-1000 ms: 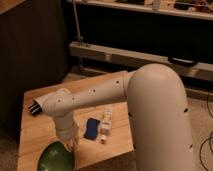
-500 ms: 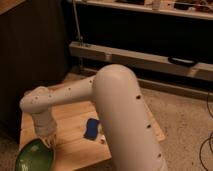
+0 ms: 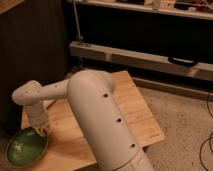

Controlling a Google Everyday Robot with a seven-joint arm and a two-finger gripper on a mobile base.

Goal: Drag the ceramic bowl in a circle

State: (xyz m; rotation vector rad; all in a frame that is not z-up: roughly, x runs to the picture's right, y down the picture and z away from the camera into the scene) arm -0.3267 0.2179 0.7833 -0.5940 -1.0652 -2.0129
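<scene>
The ceramic bowl (image 3: 27,146) is wide, shallow and glossy green inside. It sits at the front left corner of the wooden table (image 3: 132,107), partly over the edge. My white arm reaches left across the table. My gripper (image 3: 41,131) points down at the bowl's right rim and appears to touch it.
A dark cabinet (image 3: 30,45) stands behind the table on the left. A long grey metal rail (image 3: 145,57) with a black handle (image 3: 181,61) runs along the back. Speckled floor (image 3: 185,130) lies to the right. My arm's large white link (image 3: 107,125) covers the table's middle.
The arm has swung further left and slightly toward the back. The bowl has moved left with it to the table's front left corner. The blue object is now hidden behind the arm.
</scene>
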